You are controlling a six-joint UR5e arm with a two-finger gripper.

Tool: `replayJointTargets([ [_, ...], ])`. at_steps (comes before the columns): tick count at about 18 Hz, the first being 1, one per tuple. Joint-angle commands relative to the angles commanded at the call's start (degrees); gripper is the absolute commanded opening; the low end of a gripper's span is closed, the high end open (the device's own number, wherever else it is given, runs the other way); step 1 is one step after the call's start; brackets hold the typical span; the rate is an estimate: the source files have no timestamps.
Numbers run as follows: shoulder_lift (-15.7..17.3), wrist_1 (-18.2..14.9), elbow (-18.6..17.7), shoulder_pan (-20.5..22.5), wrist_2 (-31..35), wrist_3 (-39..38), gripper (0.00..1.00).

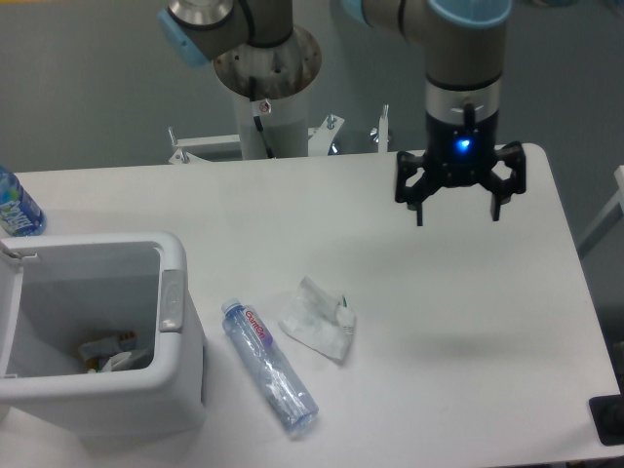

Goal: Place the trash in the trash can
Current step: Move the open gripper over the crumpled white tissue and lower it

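Silver-grey arm [458, 49], light-blue joint caps; black gripper [456, 210], blue light glowing.

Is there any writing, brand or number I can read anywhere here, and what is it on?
Bottle lying on the table: red-and-white label near its cap with red script, too small and blurred to read.
Blue-labelled bottle at the left edge: print on the label, unreadable.
Wrapper: a small dark mark, no legible text.
Trash can: no writing visible.
Gripper: a blue light, no lettering readable.
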Motion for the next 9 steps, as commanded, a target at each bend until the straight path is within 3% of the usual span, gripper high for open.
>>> replayJointTargets([
  [4,-0.61,-0.09,-0.88,-0.53,-0.17,0.35,1.0],
  [9,-1.14,2.28,-5.26,-1.31,-0.26,-0.17,1.0],
])
